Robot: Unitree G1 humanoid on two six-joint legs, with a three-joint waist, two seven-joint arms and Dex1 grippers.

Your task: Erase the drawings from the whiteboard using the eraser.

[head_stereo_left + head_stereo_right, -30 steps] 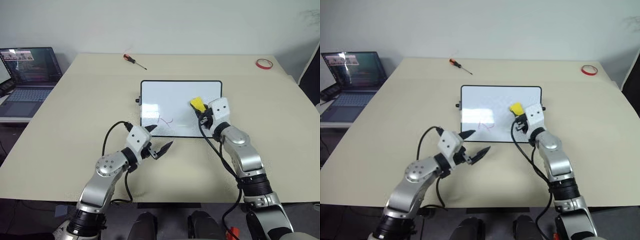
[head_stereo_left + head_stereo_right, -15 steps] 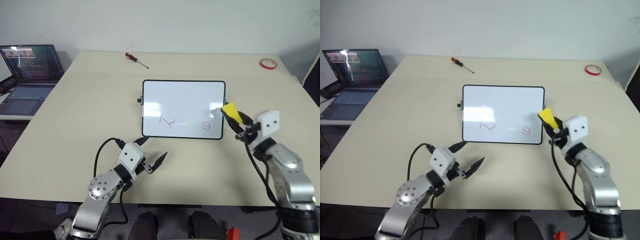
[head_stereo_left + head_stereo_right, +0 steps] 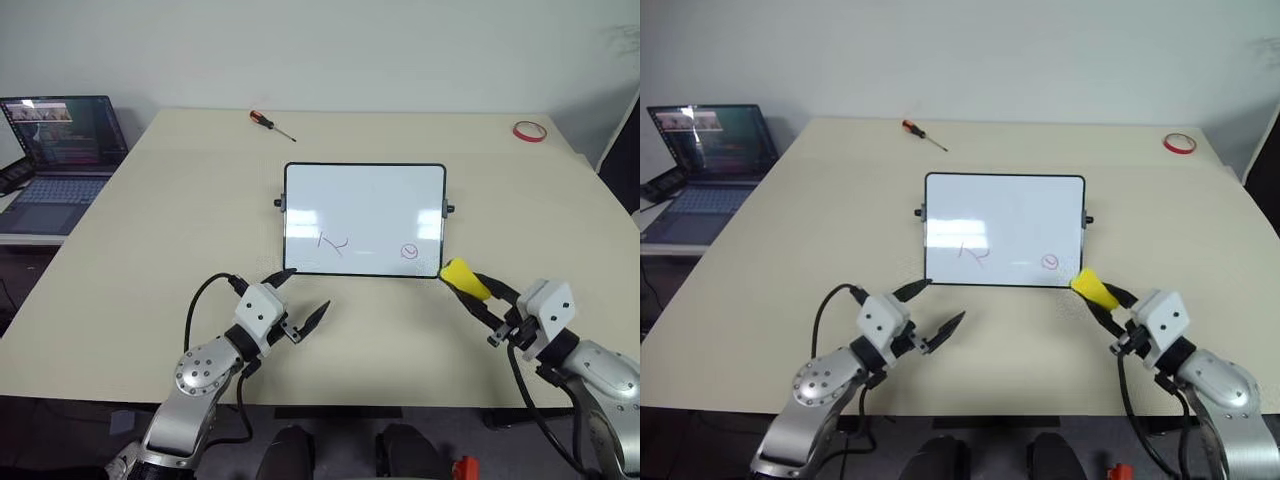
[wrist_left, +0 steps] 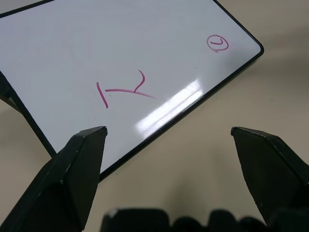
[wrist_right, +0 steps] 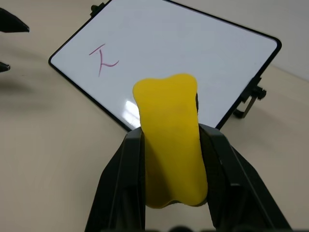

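On beige table point(image 3: 150, 220): whiteboard point(image 3: 364, 190); right gripper point(image 3: 478, 293) clamps eraser point(image 3: 464, 277); left gripper point(image 3: 297, 297) spread.

Bare table point(image 3: 150, 240) surrounds the whiteboard point(image 3: 364, 215); screwdriver point(image 3: 270, 123) and tape ring point(image 3: 529, 130) lie well apart.

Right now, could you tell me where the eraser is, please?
In the left eye view, the eraser is clamped in the right pincer, just off the whiteboard's near right corner, close to the small red circled mark.
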